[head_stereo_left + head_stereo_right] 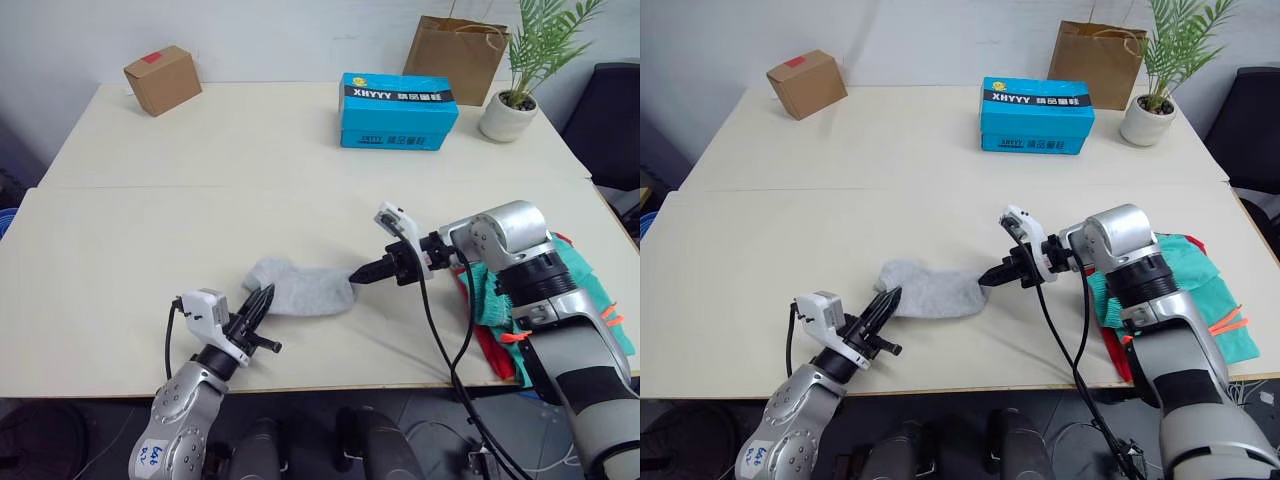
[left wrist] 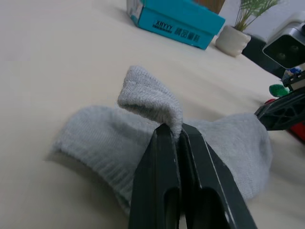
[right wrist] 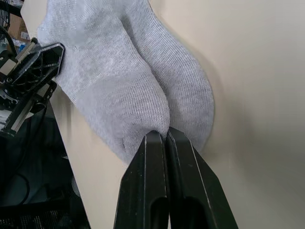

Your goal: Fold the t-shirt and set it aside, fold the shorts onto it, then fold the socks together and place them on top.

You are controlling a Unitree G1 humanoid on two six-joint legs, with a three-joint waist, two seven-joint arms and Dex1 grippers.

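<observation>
Two light grey socks (image 1: 300, 288) lie stacked on the table (image 1: 120, 260) near its front edge. My left gripper (image 1: 264, 297) is shut on a raised fold of the socks' cuff (image 2: 152, 100) at their left end. At the opposite, toe end (image 3: 157, 102), my right gripper (image 1: 358, 275) is shut on the socks. The teal shorts (image 1: 1190, 275) lie folded at the table's right edge, under my right arm, on top of the red t-shirt (image 1: 495, 350), of which a strip shows at the front.
At the back of the table stand a cardboard box (image 1: 162, 79), a blue carton (image 1: 397, 111), a brown paper bag (image 1: 455, 55) and a potted plant (image 1: 510, 110). A seam (image 1: 200, 186) runs across the tabletop.
</observation>
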